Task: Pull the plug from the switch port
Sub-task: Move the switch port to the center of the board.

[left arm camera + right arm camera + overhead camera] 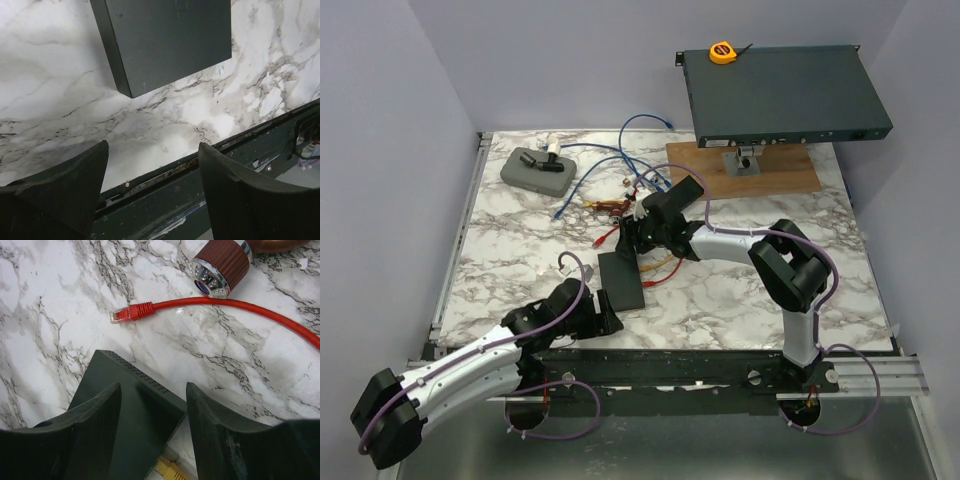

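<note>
Showing a small yellow plastic cable plug point(167, 470) poking out at the edge of a flat dark metal switch box point(135, 410), directly beneath the right gripper point(152, 390); hard to confirm whether it is seated in a port. Probably handling as light, stiff and slippery, with a fragile latch tab; best pinching the plug body, not the cable. Hovering with fingers spread wide, holding nothing. Lying just ahead of those fingertips, a loose red cable plug point(129, 313). Gaping wide and empty too, the left gripper point(152, 147), near the switch's other end.
</note>
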You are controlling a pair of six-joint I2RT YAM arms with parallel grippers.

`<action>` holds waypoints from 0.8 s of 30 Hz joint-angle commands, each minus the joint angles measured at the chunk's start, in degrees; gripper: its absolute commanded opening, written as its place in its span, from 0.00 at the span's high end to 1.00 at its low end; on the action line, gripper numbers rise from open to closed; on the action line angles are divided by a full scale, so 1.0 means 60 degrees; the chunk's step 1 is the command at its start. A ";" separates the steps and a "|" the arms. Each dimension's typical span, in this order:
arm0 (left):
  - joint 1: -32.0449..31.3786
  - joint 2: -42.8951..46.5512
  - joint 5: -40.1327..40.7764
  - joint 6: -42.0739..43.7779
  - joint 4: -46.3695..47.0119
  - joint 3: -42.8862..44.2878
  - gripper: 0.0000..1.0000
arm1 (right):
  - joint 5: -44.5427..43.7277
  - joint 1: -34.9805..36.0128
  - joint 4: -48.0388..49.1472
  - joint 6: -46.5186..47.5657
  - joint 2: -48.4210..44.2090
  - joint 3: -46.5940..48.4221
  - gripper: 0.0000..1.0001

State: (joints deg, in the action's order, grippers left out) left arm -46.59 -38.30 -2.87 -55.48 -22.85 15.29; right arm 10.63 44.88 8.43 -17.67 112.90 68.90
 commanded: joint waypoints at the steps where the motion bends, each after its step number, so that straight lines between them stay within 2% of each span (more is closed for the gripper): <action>1: -0.0281 -0.0727 -0.0194 0.0144 0.0548 0.0322 0.29 | 0.0423 -0.0039 0.0127 0.0328 0.0197 0.0050 0.43; 10: -0.0278 -0.1958 0.0588 -0.0226 0.0841 0.0455 0.36 | 0.0721 -0.0039 0.0007 0.0470 0.0257 -0.0173 0.44; 19: -0.0263 -0.2666 0.0870 -0.0255 0.1043 0.0589 0.37 | 0.0399 -0.0054 0.0022 0.0565 0.0256 -0.0259 0.40; 24: -0.0071 -0.2865 0.0918 -0.0300 0.1239 0.0434 0.37 | 0.0822 -0.0054 -0.0184 0.0680 0.0442 -0.0234 0.49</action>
State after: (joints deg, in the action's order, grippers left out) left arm -47.99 -53.65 -0.23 -57.19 -14.20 19.25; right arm 13.32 44.60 8.54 -14.81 113.82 67.33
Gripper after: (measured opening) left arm 0.631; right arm 0.536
